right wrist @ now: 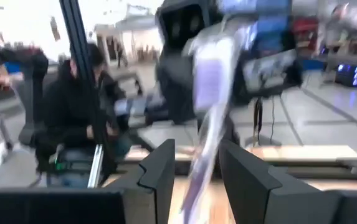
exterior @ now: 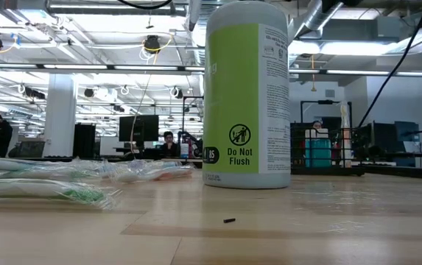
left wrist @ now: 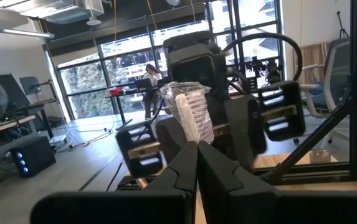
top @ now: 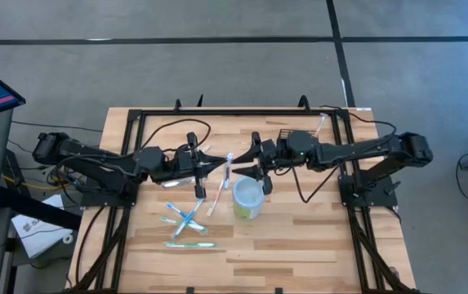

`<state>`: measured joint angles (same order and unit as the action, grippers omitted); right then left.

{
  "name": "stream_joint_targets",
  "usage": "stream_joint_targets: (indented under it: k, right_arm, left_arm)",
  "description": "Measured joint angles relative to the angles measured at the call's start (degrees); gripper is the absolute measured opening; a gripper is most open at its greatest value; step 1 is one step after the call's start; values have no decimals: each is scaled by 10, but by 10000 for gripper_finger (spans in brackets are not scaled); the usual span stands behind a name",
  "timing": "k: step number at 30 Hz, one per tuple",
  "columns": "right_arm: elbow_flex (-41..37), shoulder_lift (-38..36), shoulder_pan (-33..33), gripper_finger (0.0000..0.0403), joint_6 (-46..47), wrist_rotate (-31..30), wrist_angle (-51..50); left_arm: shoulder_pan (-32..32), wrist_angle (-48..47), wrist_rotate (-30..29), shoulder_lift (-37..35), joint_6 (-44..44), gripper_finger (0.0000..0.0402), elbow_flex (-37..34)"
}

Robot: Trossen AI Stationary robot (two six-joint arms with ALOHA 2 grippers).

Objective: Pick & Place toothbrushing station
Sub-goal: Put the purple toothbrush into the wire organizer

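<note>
My left gripper [top: 214,167] is shut on a clear-wrapped white and purple toothbrush [top: 225,175], held above the table's middle. My right gripper [top: 254,166] faces it from the table's right and is open. In the right wrist view its fingers [right wrist: 159,171] stand on either side of the toothbrush [right wrist: 208,106], with gaps showing. The black wire-mesh toothbrushing station [top: 286,133] sits at the far side, partly under the right arm. A white and pale green cup [top: 247,198] stands upright on the table just near of the grippers. Neither gripper shows in the low view. My left gripper pinches the wrapped toothbrush [left wrist: 189,127] between its two shut fingers [left wrist: 181,171], partway along its length. The fingers come level from the table's left and lie across it. The toothbrush is lifted clear of the table, and its wrapper sticks out past the fingertips.
Several more wrapped toothbrushes [top: 188,222] lie on the table's near left, also seen in the low view as wrapped toothbrushes [exterior: 48,188] left of the cup [exterior: 247,96]. A black frame [top: 242,113] runs around the table's edges. Bare wood [top: 315,245] lies at the near right.
</note>
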<state>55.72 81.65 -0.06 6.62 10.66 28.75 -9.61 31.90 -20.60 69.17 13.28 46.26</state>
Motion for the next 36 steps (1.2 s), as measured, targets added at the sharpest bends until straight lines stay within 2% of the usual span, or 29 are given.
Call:
stream_joint_targets:
  k: [8, 20, 24, 30, 36]
  right_arm:
    - [0, -1, 0, 118, 9, -1, 12]
    - [0, 38, -9, 112, 9, -2, 48]
    - [0, 38, -12, 87, 9, -2, 51]
    - [0, 38, -12, 13, 4, -1, 52]
    - [0, 38, -12, 5, 4, -1, 51]
  left_arm:
    - [0, 2, 0, 0, 0, 0, 0]
    - [-1, 8, 0, 3, 0, 0, -1]
    - [-1, 8, 0, 3, 0, 0, -1]
    - [-1, 7, 1, 3, 0, 0, -1]
    - [-1, 6, 1, 3, 0, 1, -1]
